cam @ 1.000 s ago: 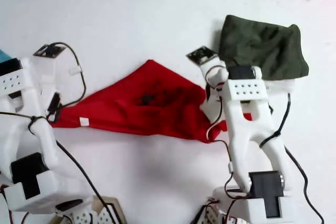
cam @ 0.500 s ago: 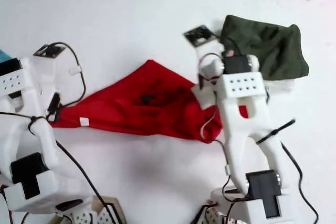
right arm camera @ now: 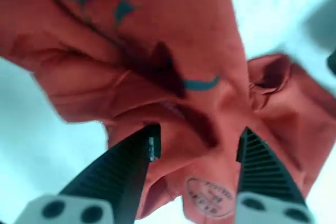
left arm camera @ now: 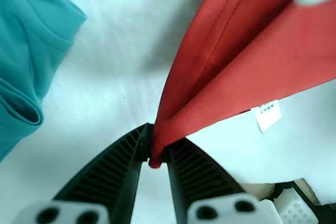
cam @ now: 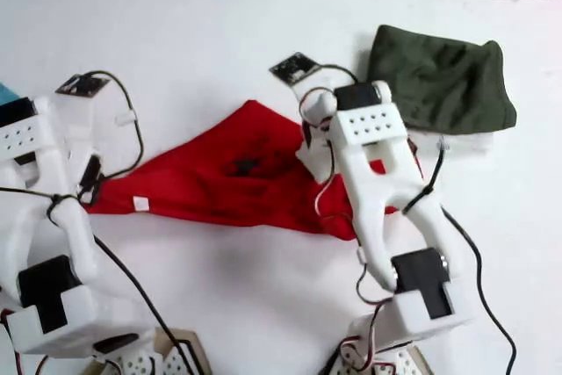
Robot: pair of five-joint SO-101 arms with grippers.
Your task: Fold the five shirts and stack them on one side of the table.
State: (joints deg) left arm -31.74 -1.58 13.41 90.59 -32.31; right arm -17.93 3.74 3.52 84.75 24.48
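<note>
Jaws of our left gripper (left arm camera: 156,149) are clenched on 1 corner of the red shirt (left arm camera: 247,51), with the cloth pinched into a narrow fold between the 2 black ribbed fingers (left arm camera: 118,166). From that pinch the shirt fans outward over the white tabletop (left arm camera: 121,66). A small white tag (left arm camera: 266,115) hangs off its hem near the grip. A teal shirt (left arm camera: 26,51) lies beside the gripper, apart from the red cloth, and the part we can see is folded over.

Our right gripper (right arm camera: 198,139) has its jaws spread wide, with 1 finger on each side of a bunched ridge of the red shirt. We cannot tell whether the tips touch the cloth. Beneath it we see the shirt's dark print (right arm camera: 170,72), and a round label (right arm camera: 207,198) lies between the 2 fingers.

In the high view, the red shirt (cam: 219,182) lies stretched in a long triangle across the middle of the tabletop. Its narrow end is at the left arm (cam: 53,182) and its wide, crumpled end is beneath the right arm (cam: 378,173). A green shirt (cam: 439,81) sits folded at the far right of the tabletop, near the red shirt's wide end and apart from it. A pale layer shows under the green shirt's near edge, and we cannot tell what it is.
</note>
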